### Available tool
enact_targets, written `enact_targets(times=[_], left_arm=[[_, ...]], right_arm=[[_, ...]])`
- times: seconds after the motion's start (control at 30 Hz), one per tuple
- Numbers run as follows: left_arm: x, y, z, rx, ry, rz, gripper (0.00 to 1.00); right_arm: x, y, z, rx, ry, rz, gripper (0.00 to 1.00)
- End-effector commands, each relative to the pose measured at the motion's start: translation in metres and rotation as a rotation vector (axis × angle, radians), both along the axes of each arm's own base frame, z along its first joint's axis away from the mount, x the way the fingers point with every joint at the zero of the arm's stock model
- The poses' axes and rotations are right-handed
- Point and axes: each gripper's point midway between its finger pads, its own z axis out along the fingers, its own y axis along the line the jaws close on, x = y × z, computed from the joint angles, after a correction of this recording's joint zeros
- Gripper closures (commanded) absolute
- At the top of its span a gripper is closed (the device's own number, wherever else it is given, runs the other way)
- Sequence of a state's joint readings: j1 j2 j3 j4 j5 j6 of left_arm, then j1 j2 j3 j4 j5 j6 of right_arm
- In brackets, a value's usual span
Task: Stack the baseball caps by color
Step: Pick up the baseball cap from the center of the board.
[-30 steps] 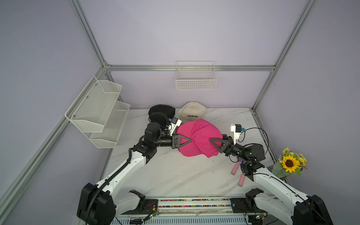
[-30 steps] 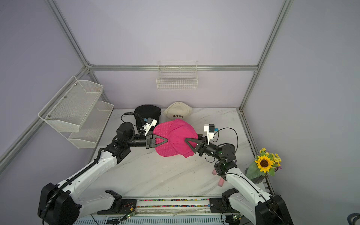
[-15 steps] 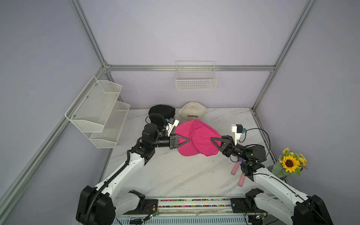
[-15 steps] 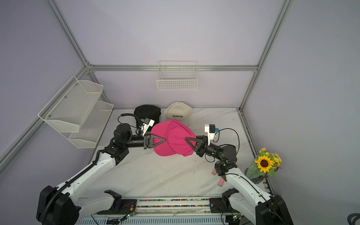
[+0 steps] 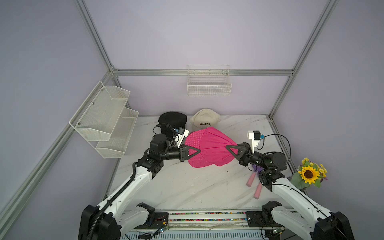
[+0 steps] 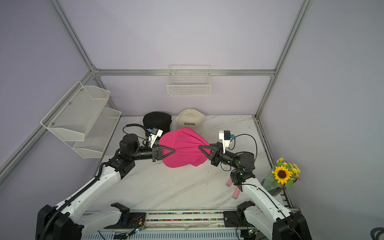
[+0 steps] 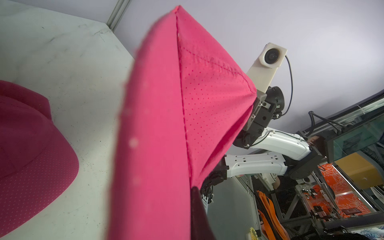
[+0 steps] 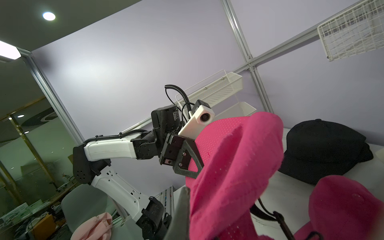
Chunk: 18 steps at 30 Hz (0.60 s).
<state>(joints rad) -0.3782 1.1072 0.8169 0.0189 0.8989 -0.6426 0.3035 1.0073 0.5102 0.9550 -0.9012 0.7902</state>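
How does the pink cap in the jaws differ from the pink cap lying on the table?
The held pink cap is up in the air, pinched at opposite sides by the jaws of the left gripper and right gripper; the resting pink cap lies on the table, touched by neither. The held pink cap is pulled taut into creases; the resting pink cap sits rounded and unstretched. Both are the same hot pink dotted fabric.
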Motion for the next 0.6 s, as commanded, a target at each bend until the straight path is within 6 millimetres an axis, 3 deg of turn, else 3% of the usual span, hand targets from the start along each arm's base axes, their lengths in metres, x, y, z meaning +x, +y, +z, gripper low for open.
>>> enact_targets(times=[0.0,0.17,0.33,0.57], left_arm=[[0.049,0.039,-0.049,0.124,0.109,0.319,1.0],[0.052,0.032,-0.044,0.029,0.116,0.298,1.0],[0.056,0.036,-0.049,0.059,0.136,0.336,1.0],[0.062,0.033,-0.055,0.065,0.152,0.372,1.0]], right_arm=[[0.002,-0.006,0.037,0.036,-0.132,-0.019,1.0],[0.035,-0.008,0.026,0.035,-0.045,-0.112,1.0],[0.053,-0.004,0.021,-0.022,-0.051,-0.145,1.0],[0.069,-0.003,0.031,-0.065,-0.094,-0.198,1.0]])
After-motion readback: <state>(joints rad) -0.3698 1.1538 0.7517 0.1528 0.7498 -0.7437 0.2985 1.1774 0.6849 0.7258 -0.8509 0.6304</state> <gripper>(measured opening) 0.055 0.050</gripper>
